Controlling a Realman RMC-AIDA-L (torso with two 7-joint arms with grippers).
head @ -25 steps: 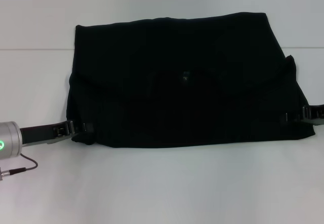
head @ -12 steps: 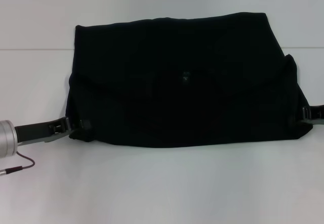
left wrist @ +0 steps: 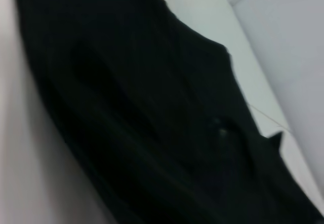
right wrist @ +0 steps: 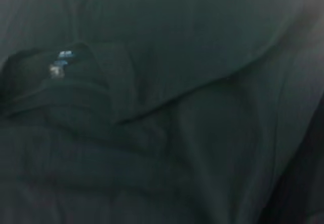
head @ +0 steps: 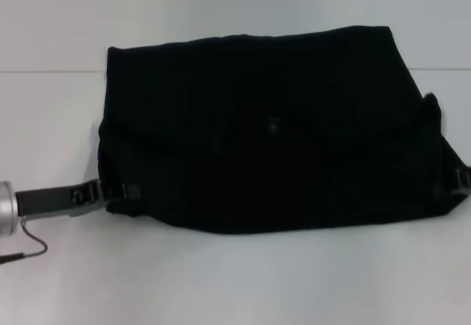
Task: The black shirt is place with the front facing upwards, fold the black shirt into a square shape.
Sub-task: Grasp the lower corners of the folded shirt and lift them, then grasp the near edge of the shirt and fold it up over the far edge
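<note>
Black shirt (head: 272, 126) spread wide across middle of white desk (head: 235, 281), folded into a broad band, long axis left to right. Far edge fairly straight; near edge sagging in a shallow curve. Curved fold line across the middle, small neck label (head: 273, 126) at its centre.

Left pincer (head: 118, 191) at shirt's near-left corner, arm reaching in low from the left edge. Fingers pinching the cloth edge, one dark fingertip (head: 131, 190) lying on top of the fabric. Corner slightly bunched beneath.

Right pincer (head: 456, 181) at shirt's near-right corner, mostly cut off by frame edge; gripping the cloth.

Left wrist view: shirt (left wrist: 152, 112) filling most of frame, creased, pale desk (left wrist: 283, 41) beyond it.

Right wrist view: nothing but dark fabric (right wrist: 192, 107) close up, rumpled folds, blue-and-white label (right wrist: 62, 57) tucked in the neck opening.
</note>
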